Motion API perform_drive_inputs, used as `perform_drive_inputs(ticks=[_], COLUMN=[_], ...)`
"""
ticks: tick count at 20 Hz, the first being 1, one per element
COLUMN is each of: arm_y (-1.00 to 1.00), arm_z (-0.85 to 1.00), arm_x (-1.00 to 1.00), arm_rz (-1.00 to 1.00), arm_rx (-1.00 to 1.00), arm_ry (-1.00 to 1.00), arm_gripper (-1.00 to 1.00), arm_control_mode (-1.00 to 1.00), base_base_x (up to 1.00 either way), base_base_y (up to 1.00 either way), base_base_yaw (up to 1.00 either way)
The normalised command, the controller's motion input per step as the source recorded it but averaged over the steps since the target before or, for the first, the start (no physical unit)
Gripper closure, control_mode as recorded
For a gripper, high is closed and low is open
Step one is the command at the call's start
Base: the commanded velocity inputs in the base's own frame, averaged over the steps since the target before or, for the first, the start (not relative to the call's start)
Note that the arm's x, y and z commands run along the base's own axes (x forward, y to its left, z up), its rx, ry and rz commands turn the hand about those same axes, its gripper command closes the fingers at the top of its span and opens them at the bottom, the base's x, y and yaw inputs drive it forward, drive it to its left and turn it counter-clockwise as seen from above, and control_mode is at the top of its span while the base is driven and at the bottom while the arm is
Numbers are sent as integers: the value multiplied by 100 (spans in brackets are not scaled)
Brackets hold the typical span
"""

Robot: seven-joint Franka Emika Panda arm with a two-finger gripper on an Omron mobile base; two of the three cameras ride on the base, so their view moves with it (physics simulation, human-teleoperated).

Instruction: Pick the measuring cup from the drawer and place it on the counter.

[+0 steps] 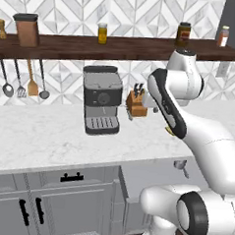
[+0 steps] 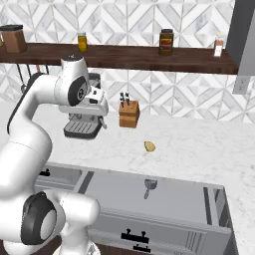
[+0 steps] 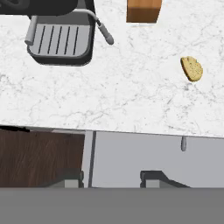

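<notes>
White marble counter [image 2: 199,144] runs under a dark shelf [image 2: 149,57]. Up high over it, near the coffee machine [image 1: 102,99], hangs the gripper [image 3: 111,178], fingers apart and holding nothing. Below sits the open drawer [image 2: 179,199], with the tiny measuring cup [image 2: 150,186] lying near its back wall, close under the counter edge. Coming down, the fingers could bump that edge or tip the little cup. A tan lump [image 2: 149,146] lies nearby. There is plenty of bare counter to the right.
</notes>
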Motion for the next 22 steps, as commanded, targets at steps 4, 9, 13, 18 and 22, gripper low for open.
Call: perform_drive_inputs(ticks=[4, 9, 13, 18, 22], arm_y=[0, 0, 0, 0, 0], arm_z=[0, 0, 0, 0, 0], arm_x=[-6, -2, 0, 0, 0], arm_rz=[0, 0, 0, 0, 0], arm_rx=[0, 0, 0, 0, 0], arm_ry=[0, 0, 0, 0, 0], arm_gripper=[-100, -100, -100, -100, -100], arm_control_mode=[-100, 100, 100, 100, 100], base_base_x=[0, -36, -93, -53, 0], base_base_y=[0, -9, -42, -64, -72], base_base_yaw=[0, -1, -6, -9, -4])
